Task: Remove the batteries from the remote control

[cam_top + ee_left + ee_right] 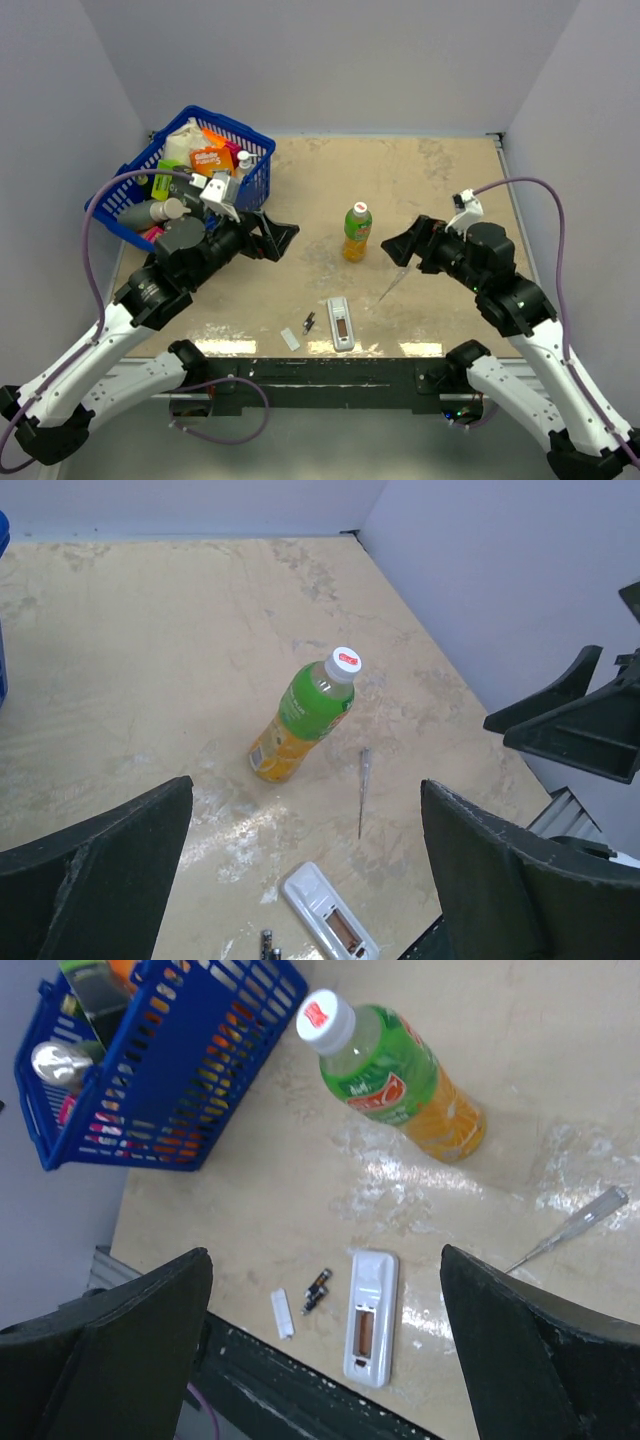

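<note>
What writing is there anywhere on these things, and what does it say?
"Gillette", barely legible: orange pack in the blue basket.
Green bottle, label and cap mark: too blurred to read.
Remote control: no writing visible.

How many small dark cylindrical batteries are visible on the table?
2. One battery and the other lie side by side between the small flat white piece and the slim white remote control. None shows in its open recess.
</note>
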Motion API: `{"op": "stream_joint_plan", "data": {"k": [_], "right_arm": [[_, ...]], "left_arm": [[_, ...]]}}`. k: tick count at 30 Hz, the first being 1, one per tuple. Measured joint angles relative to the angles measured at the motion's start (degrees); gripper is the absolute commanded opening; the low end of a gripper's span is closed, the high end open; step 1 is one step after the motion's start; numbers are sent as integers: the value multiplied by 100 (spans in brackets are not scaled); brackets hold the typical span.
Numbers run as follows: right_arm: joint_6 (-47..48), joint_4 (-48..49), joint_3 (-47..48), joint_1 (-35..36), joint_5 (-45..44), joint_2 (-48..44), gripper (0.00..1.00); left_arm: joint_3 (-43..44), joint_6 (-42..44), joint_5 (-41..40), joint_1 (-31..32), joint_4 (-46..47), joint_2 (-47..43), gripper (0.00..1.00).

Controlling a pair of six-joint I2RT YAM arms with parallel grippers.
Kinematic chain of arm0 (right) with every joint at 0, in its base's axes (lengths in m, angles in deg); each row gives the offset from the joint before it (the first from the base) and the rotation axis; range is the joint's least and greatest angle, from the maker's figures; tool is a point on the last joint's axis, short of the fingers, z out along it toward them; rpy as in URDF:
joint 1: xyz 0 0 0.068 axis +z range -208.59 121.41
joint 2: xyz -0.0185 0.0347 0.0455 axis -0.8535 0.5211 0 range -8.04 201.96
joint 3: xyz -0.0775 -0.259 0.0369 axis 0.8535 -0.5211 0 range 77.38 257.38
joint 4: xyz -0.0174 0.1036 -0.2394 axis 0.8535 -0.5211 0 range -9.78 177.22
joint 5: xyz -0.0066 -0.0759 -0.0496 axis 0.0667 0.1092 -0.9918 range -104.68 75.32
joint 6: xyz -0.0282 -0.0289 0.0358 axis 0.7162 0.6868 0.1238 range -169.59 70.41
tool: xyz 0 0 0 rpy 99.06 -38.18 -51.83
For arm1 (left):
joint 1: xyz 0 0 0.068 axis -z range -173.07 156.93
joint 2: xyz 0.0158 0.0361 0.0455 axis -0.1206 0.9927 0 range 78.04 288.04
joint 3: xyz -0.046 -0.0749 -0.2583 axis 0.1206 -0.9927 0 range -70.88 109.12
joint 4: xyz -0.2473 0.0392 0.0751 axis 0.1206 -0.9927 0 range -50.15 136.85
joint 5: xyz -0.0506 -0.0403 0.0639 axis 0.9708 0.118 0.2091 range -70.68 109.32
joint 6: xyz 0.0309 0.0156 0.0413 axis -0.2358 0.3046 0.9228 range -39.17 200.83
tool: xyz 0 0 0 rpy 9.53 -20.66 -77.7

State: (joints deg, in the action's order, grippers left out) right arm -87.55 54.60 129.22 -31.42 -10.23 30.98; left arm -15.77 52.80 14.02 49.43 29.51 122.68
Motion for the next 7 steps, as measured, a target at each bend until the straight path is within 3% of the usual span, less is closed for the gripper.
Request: {"op": "stream_joint_plan", "data": {"k": [7], "right_arm": [[-46,142,-439,0,431,-254,98]], "left_arm": [[-4,-42,-57,0,-125,33,100]]}}
